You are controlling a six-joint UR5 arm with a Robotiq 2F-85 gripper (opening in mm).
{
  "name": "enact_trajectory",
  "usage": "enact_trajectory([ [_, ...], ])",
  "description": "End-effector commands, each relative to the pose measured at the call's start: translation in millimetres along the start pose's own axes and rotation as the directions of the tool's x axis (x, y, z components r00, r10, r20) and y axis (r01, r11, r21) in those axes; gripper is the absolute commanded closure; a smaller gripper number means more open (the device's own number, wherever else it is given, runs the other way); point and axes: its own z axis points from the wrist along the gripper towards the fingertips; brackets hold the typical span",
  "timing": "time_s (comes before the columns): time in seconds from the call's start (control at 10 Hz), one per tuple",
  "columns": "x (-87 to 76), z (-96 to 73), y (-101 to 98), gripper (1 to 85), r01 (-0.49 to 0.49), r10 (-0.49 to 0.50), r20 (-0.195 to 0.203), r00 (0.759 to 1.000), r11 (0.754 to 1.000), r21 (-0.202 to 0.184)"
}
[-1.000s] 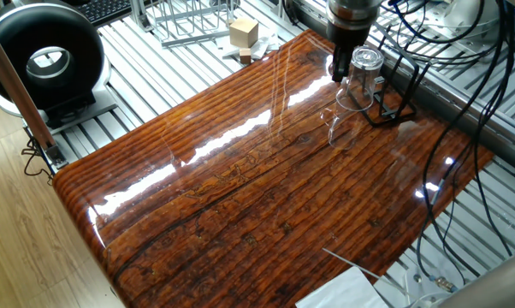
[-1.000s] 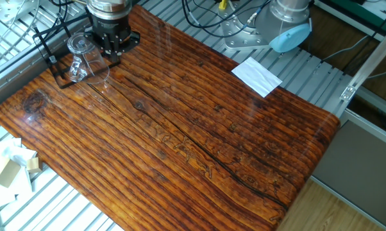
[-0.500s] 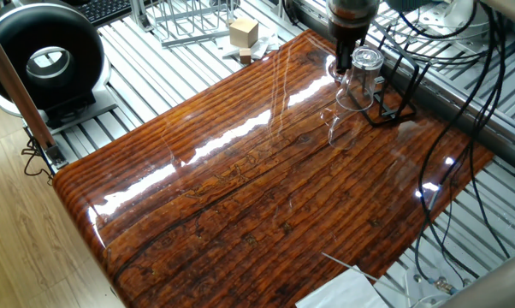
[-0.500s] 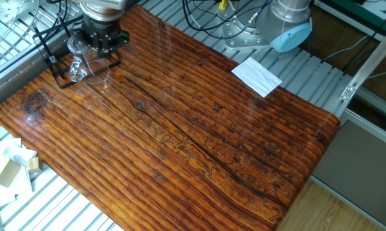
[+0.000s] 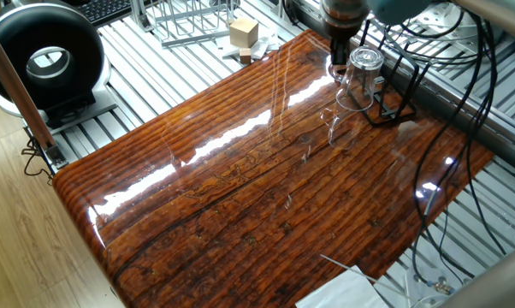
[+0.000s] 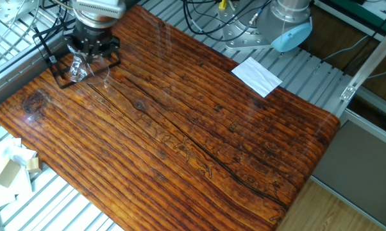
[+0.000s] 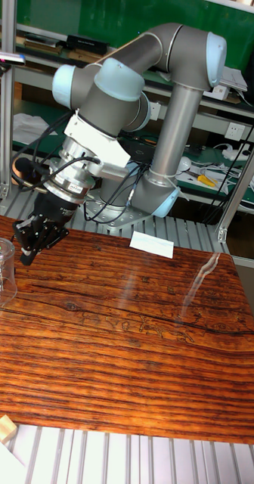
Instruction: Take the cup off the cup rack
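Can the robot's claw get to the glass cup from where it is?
Probably yes. The gripper hangs right beside the cup, which sits upside down on the cup rack, and nothing seems to stand between them.

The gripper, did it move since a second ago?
Yes. In the other fixed view the gripper has slid left along the table, now over the cup on the cup rack.
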Motion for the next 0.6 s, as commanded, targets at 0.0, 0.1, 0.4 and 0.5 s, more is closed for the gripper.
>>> enact_trajectory([
  [0.0,-7.4,4.4,-10.2,56.3,0.033,-0.034,0.026,0.999,0.999,0.03],
  [0.1,-9.5,6.9,-11.4,53.0,0.046,-0.048,0.036,0.998,0.998,0.031],
  [0.4,-16.0,9.1,-5.2,41.0,0.056,-0.056,0.064,0.996,0.998,0.005],
  [0.5,-18.4,9.1,-0.6,38.3,0.052,-0.051,0.074,0.996,0.999,-0.013],
])
